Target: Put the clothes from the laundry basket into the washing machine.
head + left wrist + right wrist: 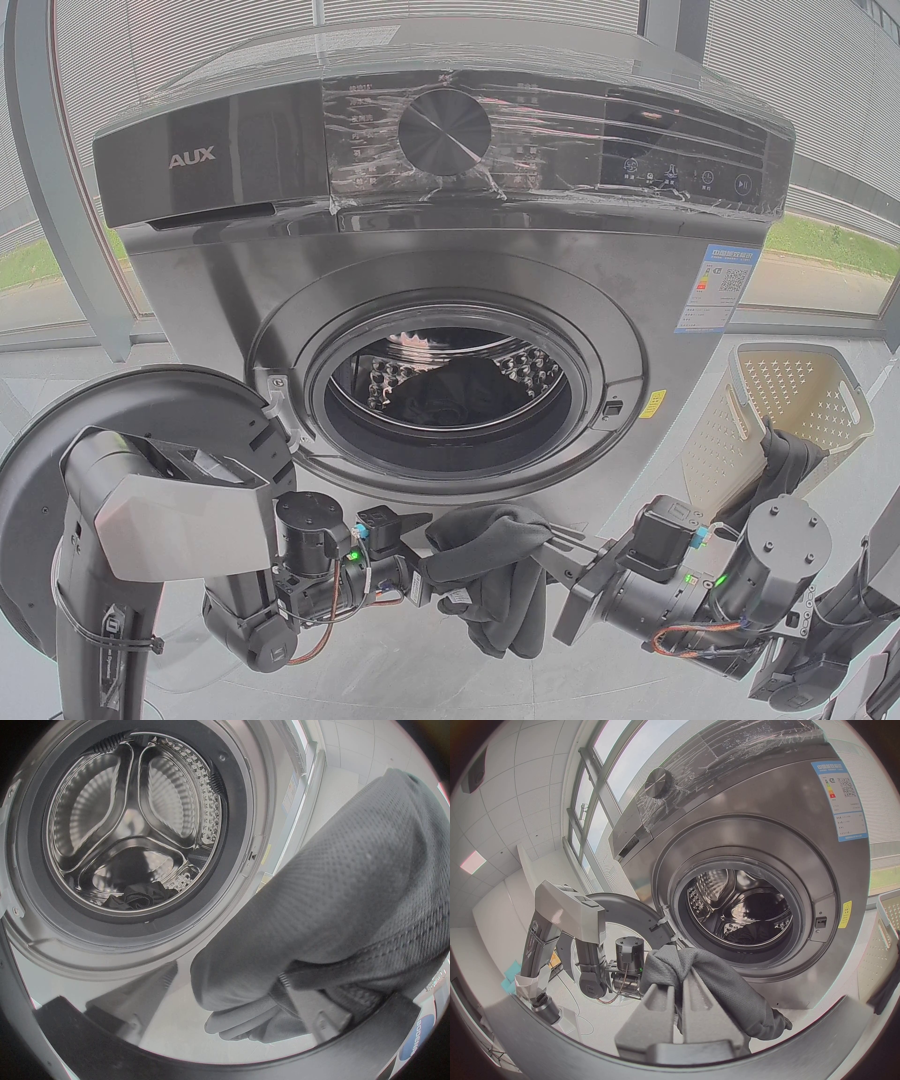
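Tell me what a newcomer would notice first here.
The washing machine fills the middle, door swung open to the left, dark clothes lying in its drum. Below the opening a dark grey garment hangs between the left pincer and right pincer. A pale laundry basket stands right of the machine, dark cloth spilling out.

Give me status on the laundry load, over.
Right end effector shut on grey garment, below washing machine opening. Left end effector open, garment draped on it. Dark clothes already in drum. Door open, nothing in the way.
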Motion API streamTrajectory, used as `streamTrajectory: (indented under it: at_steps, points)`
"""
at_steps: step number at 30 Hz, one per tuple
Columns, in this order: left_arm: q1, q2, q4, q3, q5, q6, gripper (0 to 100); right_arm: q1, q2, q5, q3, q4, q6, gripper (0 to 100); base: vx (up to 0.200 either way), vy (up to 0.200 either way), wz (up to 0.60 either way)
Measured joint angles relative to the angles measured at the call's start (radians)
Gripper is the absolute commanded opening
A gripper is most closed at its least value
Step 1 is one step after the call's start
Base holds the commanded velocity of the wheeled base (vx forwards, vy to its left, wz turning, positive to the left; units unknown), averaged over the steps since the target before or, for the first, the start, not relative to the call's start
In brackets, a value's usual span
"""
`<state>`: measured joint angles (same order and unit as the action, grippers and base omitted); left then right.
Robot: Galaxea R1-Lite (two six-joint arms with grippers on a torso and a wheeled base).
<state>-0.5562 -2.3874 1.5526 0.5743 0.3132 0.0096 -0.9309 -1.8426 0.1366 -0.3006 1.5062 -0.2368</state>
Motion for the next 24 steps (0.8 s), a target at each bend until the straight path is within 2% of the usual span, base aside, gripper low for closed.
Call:
streamTrajectory:
  at_steps: [12, 20, 24]
  points:
    - [-0.002, 0.046, 0.000, -0.020, -0.008, 0.001, 0, 0.015, -0.005, 0.000, 0.001, -0.001, 0.001, 0, 0.000, 0.000, 0.00]
    - [0.003, 0.231, 0.000, -0.153, -0.001, -0.007, 0, 0.049, -0.023, -0.002, 0.017, -0.003, 0.005, 0, 0.000, 0.000, 0.00]
    - [0.014, 0.362, 0.000, -0.239, 0.033, -0.010, 0, 0.068, -0.049, -0.003, 0.021, -0.002, 0.007, 0, 0.000, 0.000, 0.00]
